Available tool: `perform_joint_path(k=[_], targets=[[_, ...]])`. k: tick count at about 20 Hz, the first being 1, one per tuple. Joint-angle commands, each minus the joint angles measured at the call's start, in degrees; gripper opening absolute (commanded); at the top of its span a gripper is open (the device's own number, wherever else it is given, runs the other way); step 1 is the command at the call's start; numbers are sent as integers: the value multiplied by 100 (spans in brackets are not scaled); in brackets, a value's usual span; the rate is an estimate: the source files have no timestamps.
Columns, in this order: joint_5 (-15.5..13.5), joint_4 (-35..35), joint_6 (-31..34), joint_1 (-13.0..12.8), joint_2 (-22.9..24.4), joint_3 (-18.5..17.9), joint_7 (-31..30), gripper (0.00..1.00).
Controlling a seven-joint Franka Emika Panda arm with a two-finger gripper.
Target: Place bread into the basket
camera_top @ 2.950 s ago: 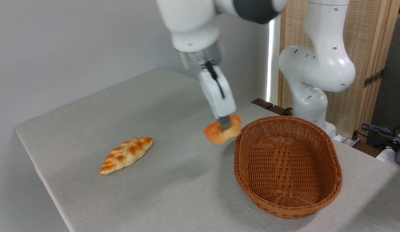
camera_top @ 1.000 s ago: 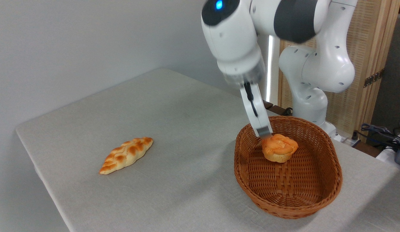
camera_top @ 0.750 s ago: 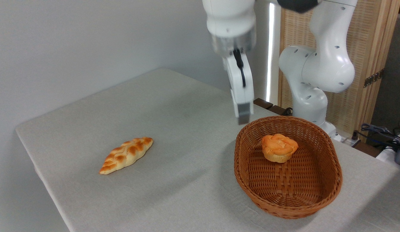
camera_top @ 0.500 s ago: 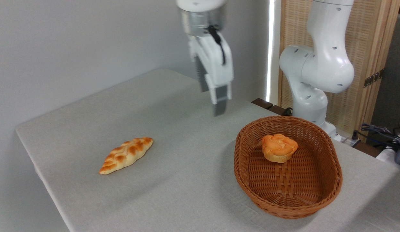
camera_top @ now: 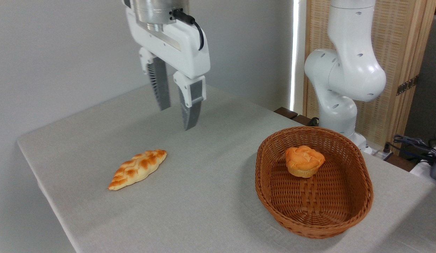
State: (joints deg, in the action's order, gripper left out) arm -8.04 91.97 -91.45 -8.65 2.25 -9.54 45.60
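A pale grey cloth covers the table, which stands against a plain grey wall. On the right is a slatted wooden screen, with some cables low in the corner. The bread sits inside the basket, toward its far end. The gripper hangs above the table with fingers spread and nothing between them (well apart from the basket). A braided loaf lies on the cloth, left of the basket.

A plain grey wall stands behind the grey cloth-covered desk; a woven wooden screen stands right of it.
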Motion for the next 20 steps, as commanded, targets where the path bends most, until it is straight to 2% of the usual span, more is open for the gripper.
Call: perform_joint_path(k=[1, 2, 4, 8, 12, 20], targets=[[485, -74, -154, 56, -50, 250, -192, 100], [688, -74, -154, 65, -93, 512, -252, 100], [769, -65, -145, 239, -129, 734, -340, 100], [769, -39, -119, 355, -94, 734, -253, 100], [760, -39, -119, 574, -85, 734, -157, 100], [717, -47, -119, 689, -93, 761, -77, 100]])
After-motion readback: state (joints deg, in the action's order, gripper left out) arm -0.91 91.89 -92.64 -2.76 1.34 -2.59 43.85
